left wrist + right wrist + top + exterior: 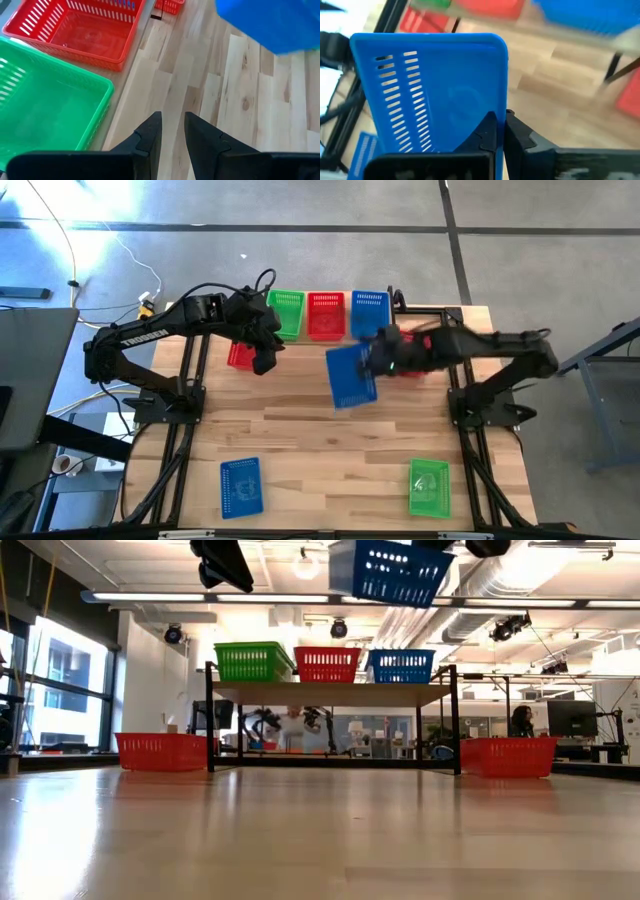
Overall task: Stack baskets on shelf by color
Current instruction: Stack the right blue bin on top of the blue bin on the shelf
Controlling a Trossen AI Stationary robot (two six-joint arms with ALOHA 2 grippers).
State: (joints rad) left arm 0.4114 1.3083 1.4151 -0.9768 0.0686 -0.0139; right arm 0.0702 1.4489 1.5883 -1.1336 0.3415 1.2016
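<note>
The shelf (330, 693) stands at the table's far edge with one green basket (253, 661), one red basket (327, 664) and one blue basket (400, 665) side by side on its plank. My right gripper (500, 131) is shut on another blue basket (350, 375), held high in front of the shelf (330, 330). My left gripper (172, 132) hovers near the shelf's left end, above a red basket (238, 356) on the table, with a narrow gap between its fingers and nothing in it. My right gripper holds the blue basket by one side wall (503, 100), at its rim. One finger (487, 131) is inside the basket and the other (517, 132) outside. The fingers come from the table's right. The basket (390, 570) hangs tilted, lifted clear, higher than the shelf.
A second red basket (508, 755) stands on the table by the shelf's right leg, under my right arm. Near the table's front edge lie a blue basket (240, 485) on the left and a green basket (430, 485) on the right. Bare wood lies between them.
</note>
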